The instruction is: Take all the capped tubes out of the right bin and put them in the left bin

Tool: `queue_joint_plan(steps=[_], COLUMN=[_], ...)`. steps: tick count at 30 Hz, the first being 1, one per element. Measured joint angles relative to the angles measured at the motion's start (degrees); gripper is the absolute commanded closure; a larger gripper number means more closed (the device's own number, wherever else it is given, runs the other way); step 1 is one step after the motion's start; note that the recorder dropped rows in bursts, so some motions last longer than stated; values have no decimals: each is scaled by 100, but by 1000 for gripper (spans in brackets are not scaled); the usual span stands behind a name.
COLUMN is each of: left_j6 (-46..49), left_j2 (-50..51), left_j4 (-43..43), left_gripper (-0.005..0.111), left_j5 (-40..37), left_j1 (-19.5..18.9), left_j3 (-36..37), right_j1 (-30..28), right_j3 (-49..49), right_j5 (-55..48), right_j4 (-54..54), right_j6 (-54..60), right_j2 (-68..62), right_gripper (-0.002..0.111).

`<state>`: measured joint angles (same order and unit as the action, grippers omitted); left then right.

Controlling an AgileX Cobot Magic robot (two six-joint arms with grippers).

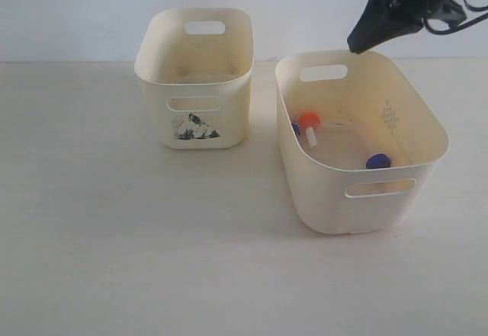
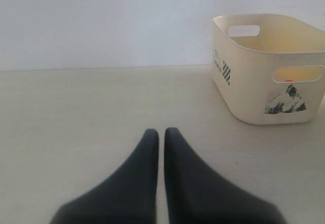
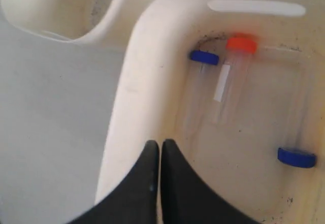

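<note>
Tube location: We are counting three capped tubes lying on the floor of the larger cream plastic bin with slot handles [image 1: 427, 134]. An orange-capped clear plastic tube [image 3: 231, 79] and a blue-capped clear plastic tube [image 3: 204, 57] are lying side by side at one end. A second blue-capped clear plastic tube [image 3: 296, 157] is lying well apart from them, by the opposite wall.
Destination: The smaller cream plastic bin with the black-and-white sticker [image 1: 232, 115] is standing on the pale counter [image 1: 114, 237], near the larger bin but not touching it. An orange speck is showing through its front slot; we cannot tell what it is.
Right fingers [image 3: 144, 183]: They are pressed together, gripping nothing, and hanging above the larger bin's rim.
Left fingers [image 2: 137, 183]: They are pressed together, holding nothing, and hovering well above bare counter, well apart from the smaller bin.
Handling: We are judging the tubes light, stiff and smooth-walled, and round enough to roll or squirt out of a pinch.
Grasp site: We are recommending a pinch across the barrel just under the cap. The paired tubes are leaving little room for a finger between them, and the lone blue-capped one is offering more clearance.
</note>
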<state>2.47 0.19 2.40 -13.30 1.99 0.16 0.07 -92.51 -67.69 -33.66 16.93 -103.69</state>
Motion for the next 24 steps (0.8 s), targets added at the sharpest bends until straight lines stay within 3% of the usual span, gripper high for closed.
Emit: queue_joint_plan(steps=[5,12,24], left_j6=[0,0,0], left_j2=[0,0,0], left_j4=[0,0,0], left_gripper=[102,102,102], left_j5=[0,0,0], left_j1=[0,0,0], left_j3=[0,0,0], right_j1=[111,876,1133], right_j3=[0,0,97], right_j5=[99,549,1407], right_j4=[312,2096,2334], right_j6=[-272,-1475,-1918], right_j2=[-459,-486,-999], right_gripper=[109,109,109])
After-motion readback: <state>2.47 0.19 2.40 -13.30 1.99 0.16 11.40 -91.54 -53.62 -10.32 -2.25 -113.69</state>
